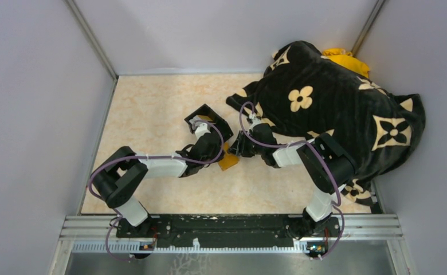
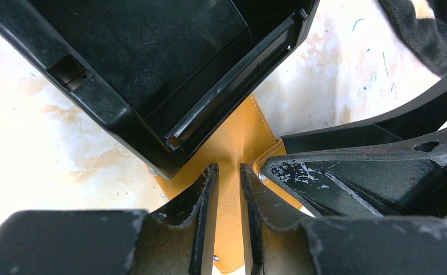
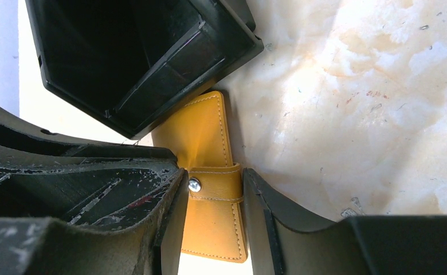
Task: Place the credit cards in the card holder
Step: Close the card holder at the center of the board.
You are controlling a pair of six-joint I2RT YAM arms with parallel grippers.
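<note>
The orange-tan card holder (image 1: 229, 161) lies closed on the table just in front of the black box, its snap strap fastened. My left gripper (image 1: 216, 152) is down on it. In the left wrist view its jaws (image 2: 228, 172) are nearly together with a puckered strip of the holder (image 2: 238, 137) between them. My right gripper (image 1: 237, 148) meets it from the right. In the right wrist view one finger is at the right edge of the holder (image 3: 201, 132) at the strap, the other over its face by the snap. No credit cards are in view.
An open-topped black square box (image 1: 208, 117) stands right behind the holder, touching it (image 2: 124, 69) (image 3: 124, 57). A large black blanket with cream flower shapes (image 1: 336, 109) covers the right rear of the table, with something yellow (image 1: 344, 57) behind it. Grey walls enclose the table.
</note>
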